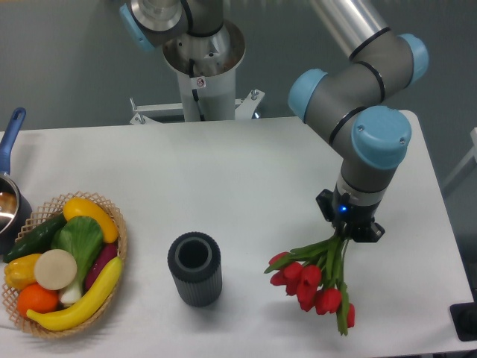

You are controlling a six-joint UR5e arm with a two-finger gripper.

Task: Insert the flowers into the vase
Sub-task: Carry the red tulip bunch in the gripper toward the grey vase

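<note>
- Gripper point(346, 237) at 4 o'clock on the table point(246, 171), hung under the arm's blue-capped wrist point(380, 136), pointing down.
- Jaws mostly hidden by the wrist housing; closed on the stem ends of the flowers point(313, 280), no gap showing.
- Flowers dangling heads-down from the gripper, stems fanning toward 7 o'clock, red blooms clustered low with one at 6 o'clock beside a long leaf tip.
- Cannot tell whether blooms are touching the tabletop or just above it.
- Vase point(194, 268) upright at 7 o'clock from table centre, mouth open and facing up, dark inside.
- Vase well apart from the flowers, at 9 o'clock of them, bare table between.
- Wicker basket point(119, 257) at far 9 o'clock edge, with banana, aubergine, onion, orange, yellow pepper, cucumber, leafy green.
- Saucepan point(9, 201) with blue handle at 10 o'clock of the basket, just beside it, cut off by the frame edge.
- Arm base pedestal point(203, 63) at 12 o'clock behind the table.
</note>
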